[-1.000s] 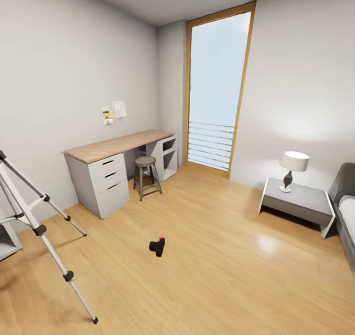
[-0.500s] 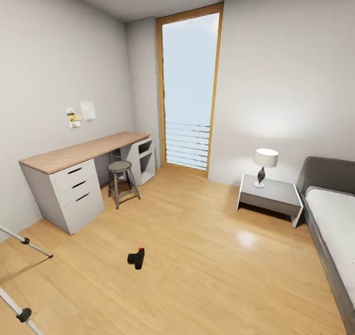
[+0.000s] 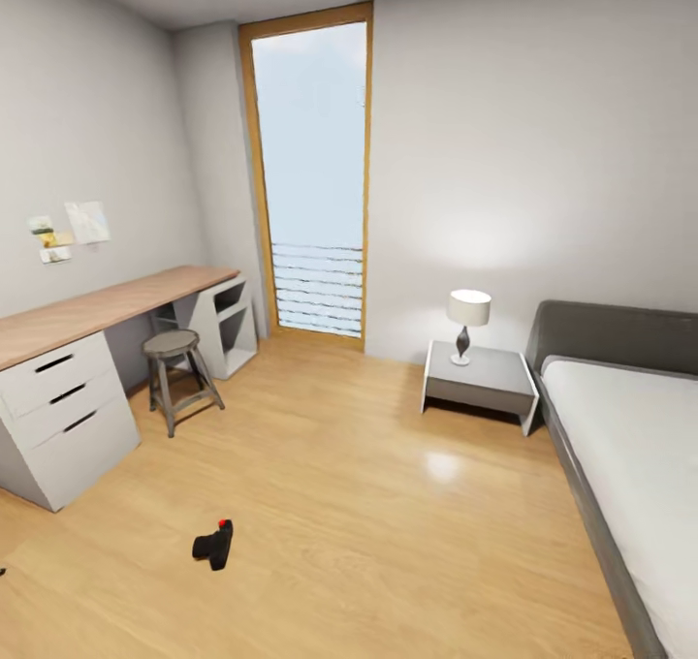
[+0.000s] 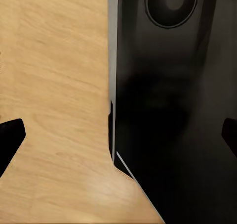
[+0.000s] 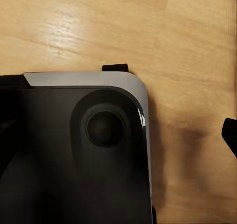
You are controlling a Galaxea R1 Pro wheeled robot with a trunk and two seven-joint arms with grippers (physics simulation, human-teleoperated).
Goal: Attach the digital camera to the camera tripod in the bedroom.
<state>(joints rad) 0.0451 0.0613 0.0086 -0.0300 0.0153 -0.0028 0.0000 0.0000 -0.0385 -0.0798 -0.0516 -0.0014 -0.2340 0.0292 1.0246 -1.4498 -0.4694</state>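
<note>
- Left gripper (image 4: 118,135) shows me two dark fingertips spread wide over the floor (image 4: 54,85), holding nothing.
- Right gripper: one fingertip visible; I can't tell its state.
- Digital camera (image 3: 213,546) lies on the bedroom floor, well apart from the stool (image 3: 174,359).

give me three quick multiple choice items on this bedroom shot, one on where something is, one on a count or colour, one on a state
1. Where is the digital camera?
A. on the desk
B. on the floor
C. on the bed

2. How many drawer handles show on the desk?
A. one
B. three
C. five

3. How does the stool stand?
A. upright by the desk
B. tipped on its side
C. upside down on the nightstand

Answers: 1 B, the camera lies on the wood floor in front of the desk. 2 B, three dark handles are stacked on the white front. 3 A, its seat is up and its legs are on the floor.
</note>
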